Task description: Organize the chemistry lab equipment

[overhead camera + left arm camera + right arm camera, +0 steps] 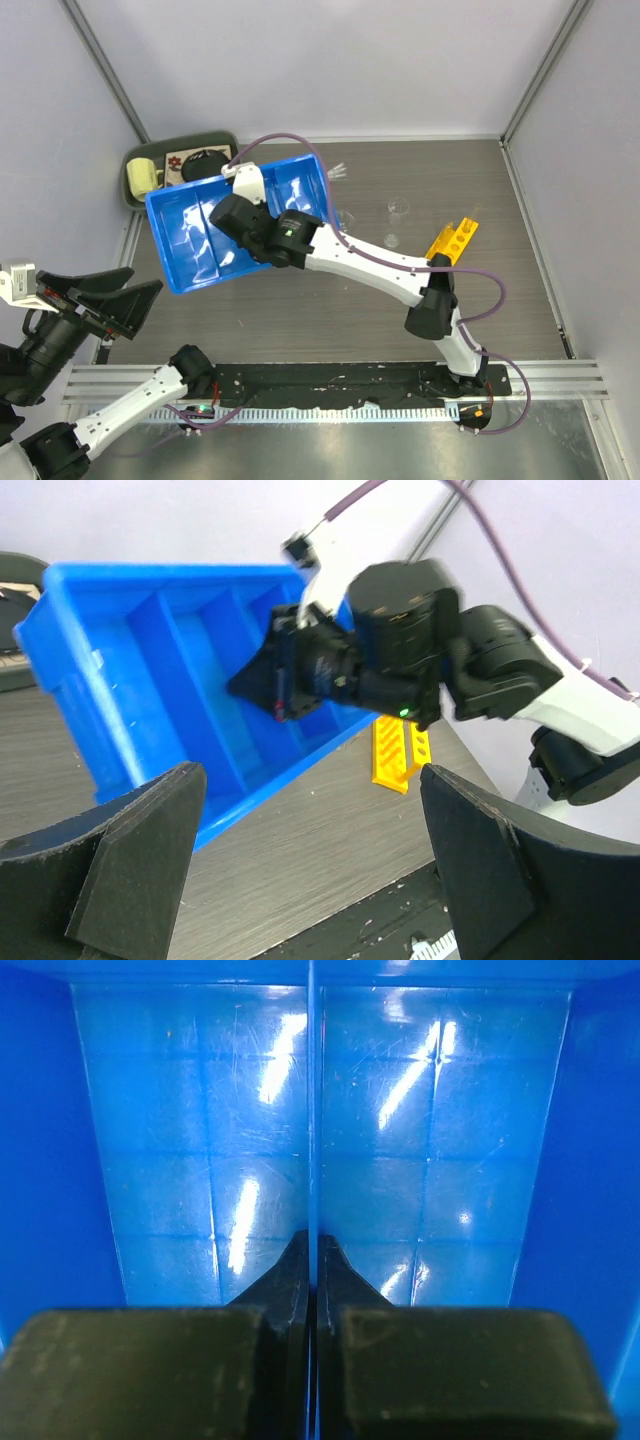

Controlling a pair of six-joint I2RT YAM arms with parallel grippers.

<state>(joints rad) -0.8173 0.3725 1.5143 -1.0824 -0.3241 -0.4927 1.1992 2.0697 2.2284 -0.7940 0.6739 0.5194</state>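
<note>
Two right fingers [283,1282] astride bin divider [311,1110]

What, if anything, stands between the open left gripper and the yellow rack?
The right arm does: its forearm stretches across the path between the left gripper and the yellow rack, and the right gripper, shut on the divider, holds the tilted blue bin there too.

wood-grain table [300,320]: yellow rack [452,240], perhaps two beakers [398,209].

The blue bin [430,1160] is glossy, smooth plastic with fine scratches, the worktop [330,310] looks like matt dark wood grain, and the jaws are matt black
</note>
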